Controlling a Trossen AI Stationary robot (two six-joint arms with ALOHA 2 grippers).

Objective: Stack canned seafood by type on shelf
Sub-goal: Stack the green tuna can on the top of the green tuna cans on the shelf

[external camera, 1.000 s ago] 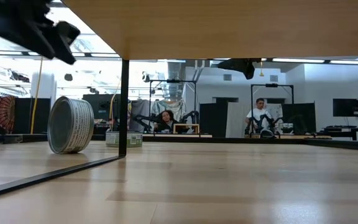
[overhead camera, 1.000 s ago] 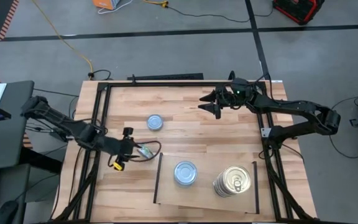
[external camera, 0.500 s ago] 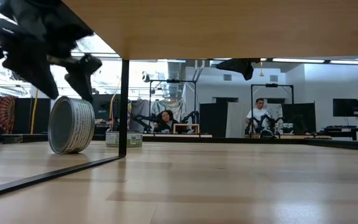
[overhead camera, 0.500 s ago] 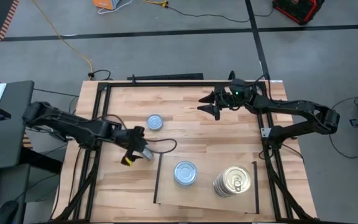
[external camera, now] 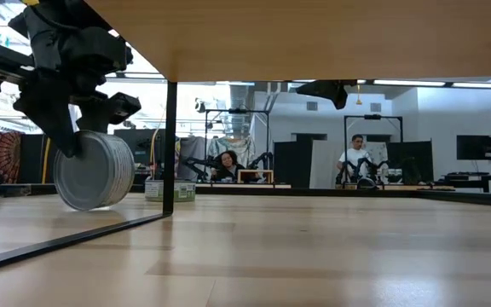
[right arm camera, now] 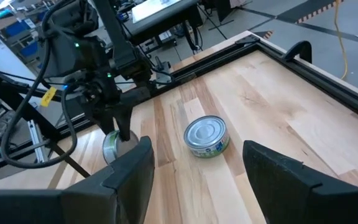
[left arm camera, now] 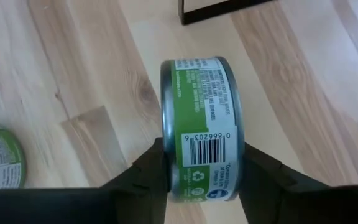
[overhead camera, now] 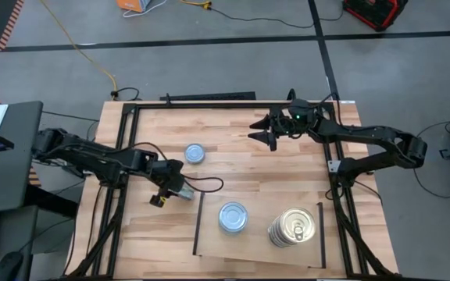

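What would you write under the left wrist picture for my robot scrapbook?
The left gripper closes on a green-labelled tin standing on edge on the wooden tabletop.

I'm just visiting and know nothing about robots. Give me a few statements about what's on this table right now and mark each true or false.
1. The left gripper has its fingers on either side of a green-labelled tin standing on its edge. True.
2. The right gripper is carrying a tin. False: it is open and empty, near the table's far side.
3. One silver-lidded tin lies flat on the tabletop, off the shelf. True.
4. The gold-lidded stack stands on the bare tabletop. False: it stands on the shelf, beside the silver-lidded stack.
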